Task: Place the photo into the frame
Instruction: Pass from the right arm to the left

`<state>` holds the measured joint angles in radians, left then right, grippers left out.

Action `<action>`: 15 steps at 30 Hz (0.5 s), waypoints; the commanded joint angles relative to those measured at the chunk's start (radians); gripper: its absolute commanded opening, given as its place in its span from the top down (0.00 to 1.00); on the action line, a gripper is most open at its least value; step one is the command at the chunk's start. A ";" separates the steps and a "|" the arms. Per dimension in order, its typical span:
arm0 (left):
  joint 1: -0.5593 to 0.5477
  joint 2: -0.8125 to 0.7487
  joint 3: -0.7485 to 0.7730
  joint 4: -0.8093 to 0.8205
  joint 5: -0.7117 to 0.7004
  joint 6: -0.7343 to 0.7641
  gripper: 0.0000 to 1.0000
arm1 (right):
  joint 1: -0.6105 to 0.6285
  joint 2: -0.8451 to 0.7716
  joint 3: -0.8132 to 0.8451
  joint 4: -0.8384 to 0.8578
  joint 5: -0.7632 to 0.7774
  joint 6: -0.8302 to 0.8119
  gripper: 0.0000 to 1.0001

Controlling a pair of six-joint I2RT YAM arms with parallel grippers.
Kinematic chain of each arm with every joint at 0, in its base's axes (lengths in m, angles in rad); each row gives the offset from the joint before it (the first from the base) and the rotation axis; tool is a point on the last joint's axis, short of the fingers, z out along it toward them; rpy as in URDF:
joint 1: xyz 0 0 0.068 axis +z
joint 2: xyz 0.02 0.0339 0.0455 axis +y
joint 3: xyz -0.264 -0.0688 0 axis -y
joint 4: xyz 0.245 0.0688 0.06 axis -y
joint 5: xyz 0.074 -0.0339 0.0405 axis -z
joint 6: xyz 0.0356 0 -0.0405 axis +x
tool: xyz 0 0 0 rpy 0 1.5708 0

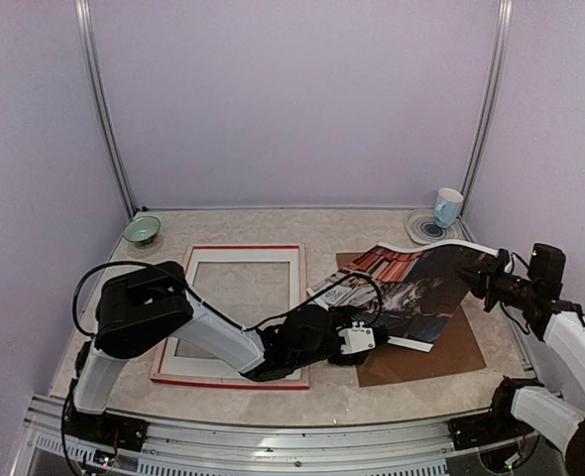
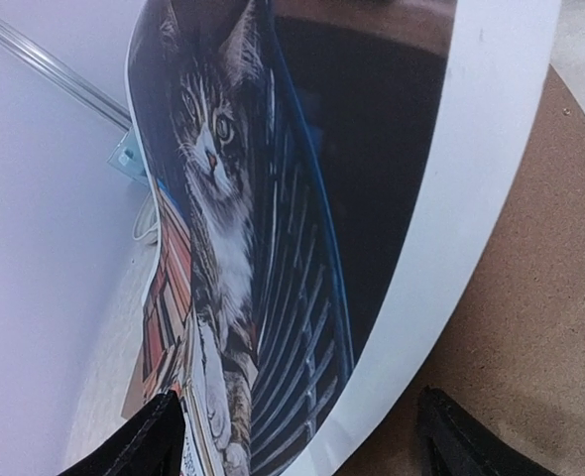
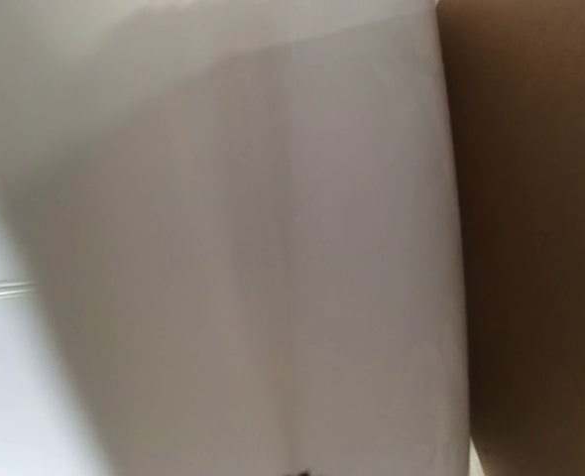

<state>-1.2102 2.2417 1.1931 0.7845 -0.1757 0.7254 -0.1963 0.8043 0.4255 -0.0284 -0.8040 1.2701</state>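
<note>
The photo (image 1: 426,288), a cat print with a white border, is lifted and curled above the brown backing board (image 1: 441,352). My right gripper (image 1: 484,281) is at its raised right edge and holds it up; the right wrist view shows the photo's white back (image 3: 253,258) and the brown board at right, with the fingers hidden. My left gripper (image 1: 380,340) is open at the photo's low left edge. In the left wrist view the cat print (image 2: 273,228) fills the gap ahead of my open gripper (image 2: 307,441), above the board (image 2: 540,297). The frame (image 1: 245,254), red-edged with a pale surround, lies flat at left centre.
A green bowl (image 1: 142,230) stands at the back left. A blue-and-white cup (image 1: 448,207) sits on a plate (image 1: 418,231) at the back right. Lilac walls and metal posts close in the table on three sides.
</note>
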 commanded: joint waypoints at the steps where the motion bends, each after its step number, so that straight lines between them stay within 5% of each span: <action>1: -0.013 0.033 0.033 0.013 -0.055 0.023 0.23 | 0.017 -0.019 0.017 0.022 -0.025 0.012 1.00; 15: -0.026 0.049 0.030 0.084 -0.160 0.060 0.36 | 0.023 -0.032 0.015 -0.007 -0.022 -0.012 1.00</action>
<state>-1.2304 2.2860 1.2194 0.7959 -0.2951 0.7719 -0.1894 0.7906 0.4255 -0.0280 -0.8162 1.2762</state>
